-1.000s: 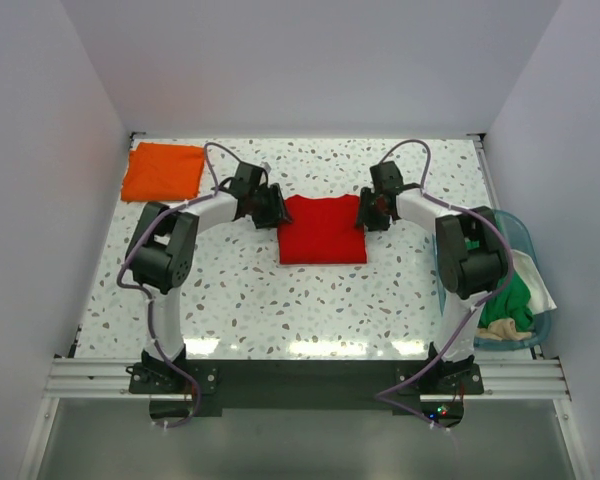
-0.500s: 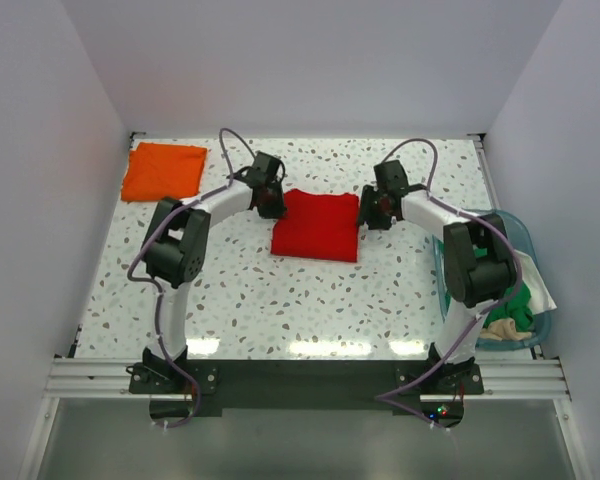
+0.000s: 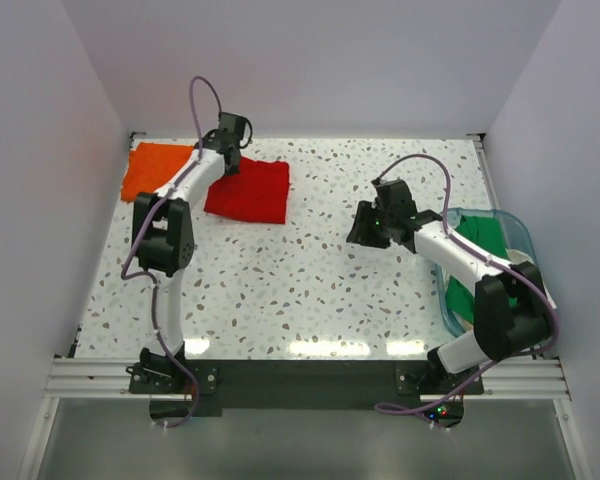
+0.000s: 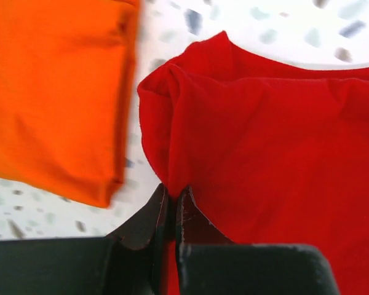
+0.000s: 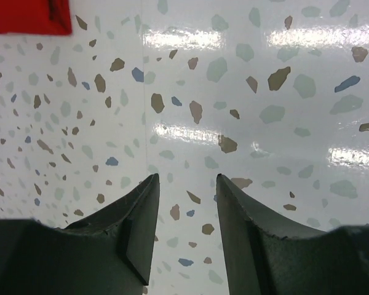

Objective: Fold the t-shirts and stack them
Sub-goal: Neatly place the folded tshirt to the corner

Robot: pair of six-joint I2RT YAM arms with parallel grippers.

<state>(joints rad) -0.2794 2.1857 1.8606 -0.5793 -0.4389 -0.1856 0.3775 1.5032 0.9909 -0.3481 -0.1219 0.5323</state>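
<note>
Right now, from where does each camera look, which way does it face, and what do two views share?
Top external: above and behind the robot, facing down on the table; left arm, right arm, left claw and right claw show.
Left wrist: on the left arm, facing down along its shut claw pinching the red t-shirt beside the orange t-shirt.
Right wrist: on the right arm, facing down at the table through its open claw.
Shared: all three show the red t-shirt, the right wrist only a corner.
</note>
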